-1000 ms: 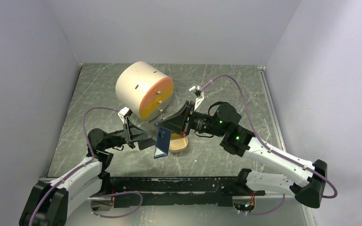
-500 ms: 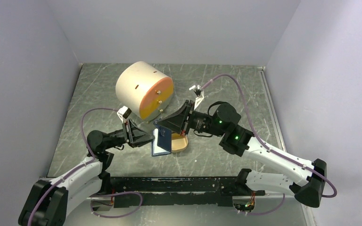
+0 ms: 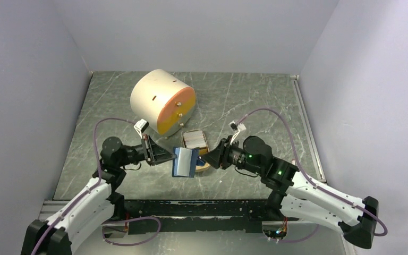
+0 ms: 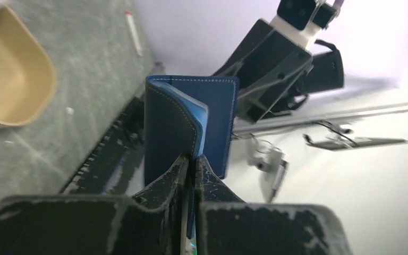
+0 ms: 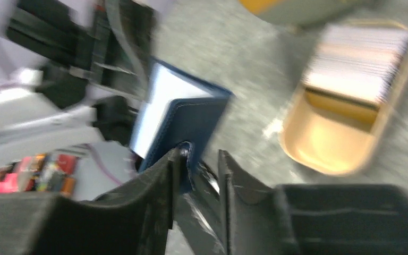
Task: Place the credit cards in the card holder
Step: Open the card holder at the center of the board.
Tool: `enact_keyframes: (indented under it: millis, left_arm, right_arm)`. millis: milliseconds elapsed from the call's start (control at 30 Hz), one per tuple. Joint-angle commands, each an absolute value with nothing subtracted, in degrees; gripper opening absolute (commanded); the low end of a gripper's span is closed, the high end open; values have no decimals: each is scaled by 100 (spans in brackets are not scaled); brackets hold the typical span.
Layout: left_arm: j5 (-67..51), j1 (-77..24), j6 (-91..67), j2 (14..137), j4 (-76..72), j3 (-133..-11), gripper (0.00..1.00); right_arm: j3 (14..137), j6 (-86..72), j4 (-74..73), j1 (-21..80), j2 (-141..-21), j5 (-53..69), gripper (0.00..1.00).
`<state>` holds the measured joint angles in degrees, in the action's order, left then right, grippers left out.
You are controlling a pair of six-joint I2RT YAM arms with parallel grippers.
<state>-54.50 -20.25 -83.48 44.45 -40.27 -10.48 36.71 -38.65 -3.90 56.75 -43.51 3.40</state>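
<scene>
1. Since 1 second ago, the hold on the small dark blue folding card holder (image 3: 183,162) has passed from the right gripper (image 3: 212,158) to the left gripper (image 3: 169,158). The right arm has drawn back toward the near right.
2. Left gripper (image 4: 189,162): jaws clenched on the lower edge of the card holder, with no gap visible between the 2 fingers apart from the leather.
3. Card holder (image 4: 186,122): it is held upright in the air above the grey marbled table (image 3: 244,106), between the 2 grippers. It is slightly parted, with its lighter blue lining showing along one edge.
4. Right gripper (image 5: 199,154): jaws released, with a clear gap between the 2 fingers. The closing tab of the card holder sits at the tip of one finger. The blur in the right wrist view does not show whether they touch.
5. Stack of thin whitish-grey credit cards (image 3: 195,139): it lies in the far end of the tan oval dish (image 3: 206,163) on the table, just behind the card holder in the top view.
6. Large cream cylinder with an orange face (image 3: 154,98): it lies on its side on the table, beyond the dish and to the left.
</scene>
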Motion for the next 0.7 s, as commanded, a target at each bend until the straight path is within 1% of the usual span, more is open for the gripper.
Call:
enact_keyframes:
  millis: [0, 67, 200, 367, 467, 533, 667]
  left_arm:
    - [-4460, -2099, -5543, 3943, 336, -2134, 9]
    - [-4252, -2101, -5337, 3875, 766, -2187, 9]
    - [-4366, -2101, -5647, 3894, 390, -1755, 9]
    - [-4567, -2156, -5900, 4185, 7, -1474, 9]
    - [-4504, -2194, -5974, 4087, 82, -1355, 9]
    - [-4444, -2214, -6014, 4008, 96, -1255, 9]
    - [-4360, -2230, -6043, 4083, 33, -1086, 9]
  right_arm:
    - [3623, -4318, -2285, 5708, -4378, -518, 43]
    - [3659, -4598, -2653, 5706, -4493, -655, 48]
    - [3505, -4898, -2595, 5711, -4633, -585, 53]
    - [3637, -5785, -2896, 5721, -4748, -784, 56]
    - [3941, -6455, -3541, 5731, -4763, -1223, 59]
    - [4150, -6627, -3841, 5746, -4777, -1373, 59]
    - [4264, -6774, -3438, 6053, -4865, -1315, 59]
